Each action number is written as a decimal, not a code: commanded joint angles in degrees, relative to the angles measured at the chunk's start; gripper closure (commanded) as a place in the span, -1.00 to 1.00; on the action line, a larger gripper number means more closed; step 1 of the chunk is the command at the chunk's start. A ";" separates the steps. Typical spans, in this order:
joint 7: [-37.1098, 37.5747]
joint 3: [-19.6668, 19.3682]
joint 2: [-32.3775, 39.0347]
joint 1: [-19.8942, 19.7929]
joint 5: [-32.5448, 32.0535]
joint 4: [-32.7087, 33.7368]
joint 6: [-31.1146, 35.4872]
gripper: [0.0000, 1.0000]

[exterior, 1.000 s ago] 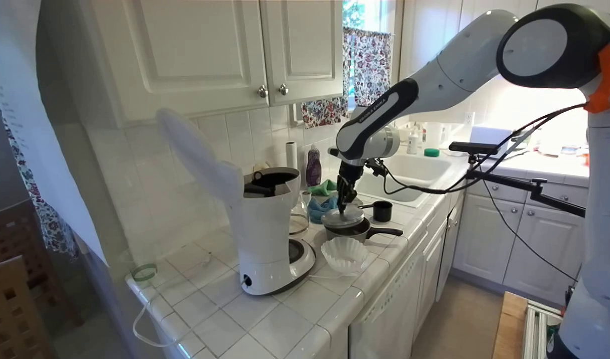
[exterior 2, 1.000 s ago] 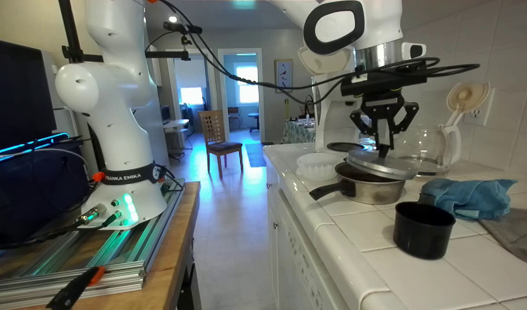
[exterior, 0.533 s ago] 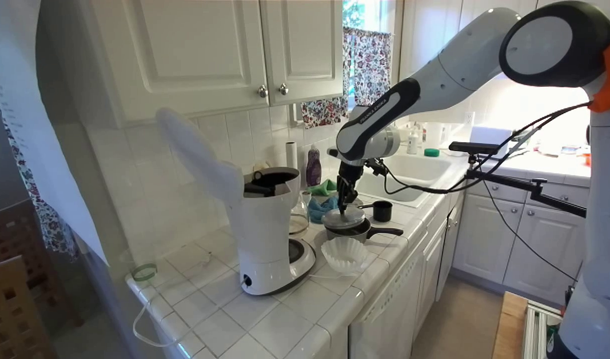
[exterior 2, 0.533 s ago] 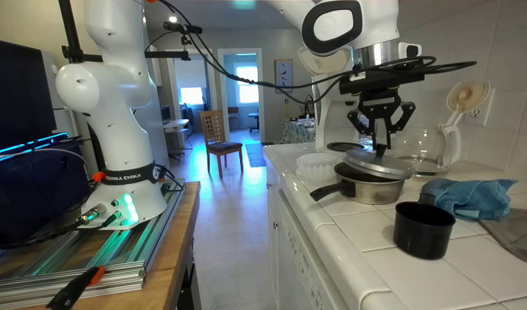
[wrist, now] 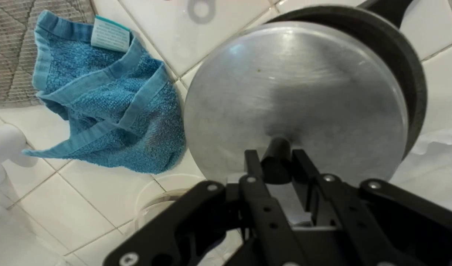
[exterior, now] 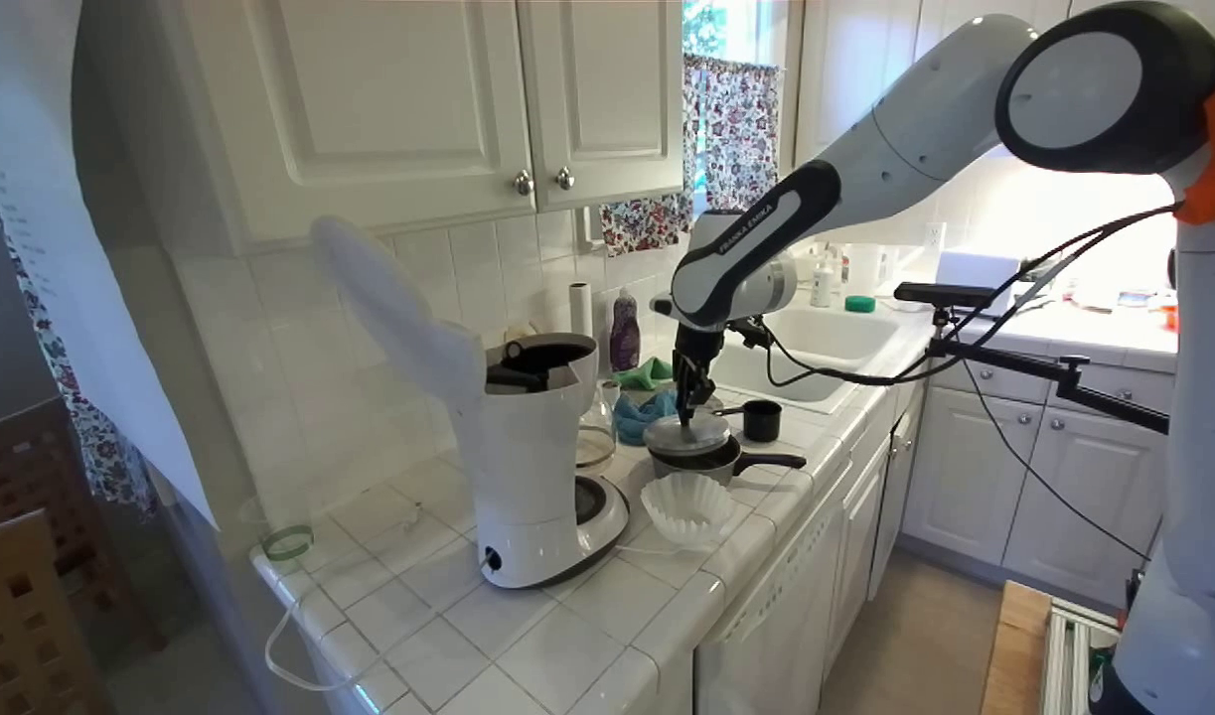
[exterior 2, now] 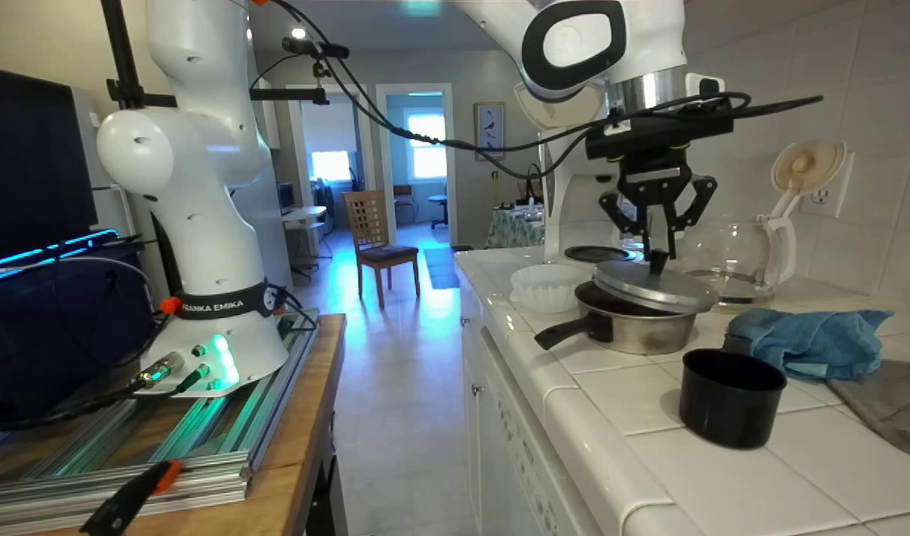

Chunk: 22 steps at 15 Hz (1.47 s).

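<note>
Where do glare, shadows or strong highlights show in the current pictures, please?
In an exterior view, glare washes out the white far wall; in an exterior view, bluish light reflects off the smooth pale floor; in the wrist view, the round silver metal lid shows bright spots near its rim and a dark patch beside its black cylindrical knob.

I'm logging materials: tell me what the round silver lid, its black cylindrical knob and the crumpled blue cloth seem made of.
Round silver lid: probably satin aluminium, perhaps steel, given the grey sheen and soft highlights. Black cylindrical knob: likely matte plastic, evenly dark without metallic shine, though not certain. Crumpled blue cloth: seemingly terry cotton or a blend, with matte, looped pile.
</note>
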 commanded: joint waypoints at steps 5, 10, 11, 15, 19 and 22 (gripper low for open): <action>6.44 -1.91 -1.55 1.89 -7.74 -2.77 2.87 0.87; 7.80 -1.60 -1.86 2.31 -9.78 -2.50 1.87 0.87; 7.70 -1.43 -1.94 2.37 -9.62 -2.40 1.39 0.87; 7.74 -1.12 -2.36 2.82 -9.04 -2.37 -0.05 0.87; 7.16 -0.94 -3.48 2.76 -8.02 -3.25 -1.61 0.87; 9.26 -1.55 -3.91 3.09 -9.29 -4.05 -0.57 0.87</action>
